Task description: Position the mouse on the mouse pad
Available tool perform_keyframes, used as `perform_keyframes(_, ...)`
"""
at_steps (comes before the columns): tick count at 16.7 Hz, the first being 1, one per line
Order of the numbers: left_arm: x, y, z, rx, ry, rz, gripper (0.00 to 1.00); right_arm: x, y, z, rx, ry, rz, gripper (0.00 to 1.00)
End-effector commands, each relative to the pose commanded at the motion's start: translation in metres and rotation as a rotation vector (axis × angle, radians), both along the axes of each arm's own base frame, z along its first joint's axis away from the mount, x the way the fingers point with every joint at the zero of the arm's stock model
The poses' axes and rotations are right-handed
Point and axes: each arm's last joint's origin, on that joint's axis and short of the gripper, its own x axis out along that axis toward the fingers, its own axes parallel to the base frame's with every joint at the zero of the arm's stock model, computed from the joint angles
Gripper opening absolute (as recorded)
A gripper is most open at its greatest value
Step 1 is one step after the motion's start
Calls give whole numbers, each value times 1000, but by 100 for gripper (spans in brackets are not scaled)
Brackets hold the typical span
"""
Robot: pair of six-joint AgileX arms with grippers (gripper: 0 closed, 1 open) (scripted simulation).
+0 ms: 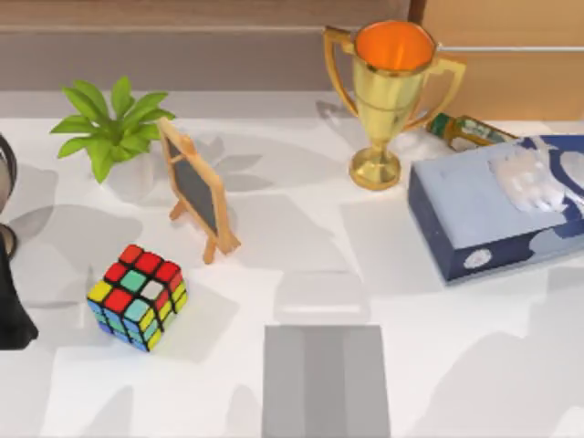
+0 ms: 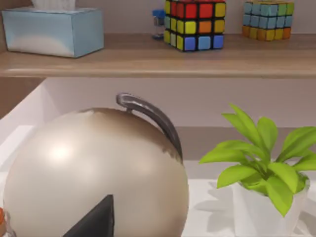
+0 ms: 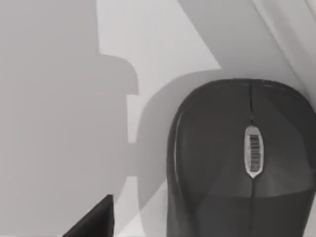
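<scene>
Hovering by mouse [image 3: 242,163], right gripper [image 3: 94,222] probably staging pick toward pad [image 1: 326,381]; grip state can't tell. Left arm [image 1: 11,310] parked left.

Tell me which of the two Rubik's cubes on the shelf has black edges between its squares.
The Rubik's cube nearer the light blue tissue box: bright squares in a black frame. The other cube is pastel, without black lines.
</scene>
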Motion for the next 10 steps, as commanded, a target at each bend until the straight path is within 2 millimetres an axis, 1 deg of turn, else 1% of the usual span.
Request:
perform_keyframes(2, 0, 0, 0, 0, 0, 0, 100, -3, 3, -15, 1, 2, -1, 100)
perform_keyframes(4, 0, 0, 0, 0, 0, 0, 100, -3, 7, -23, 3, -2, 2, 100)
perform_keyframes(9, 0, 0, 0, 0, 0, 0, 100, -2, 8, -24, 3, -3, 3, 100)
perform_keyframes(10, 0, 0, 0, 0, 0, 0, 100, -2, 8, -24, 3, -3, 3, 92)
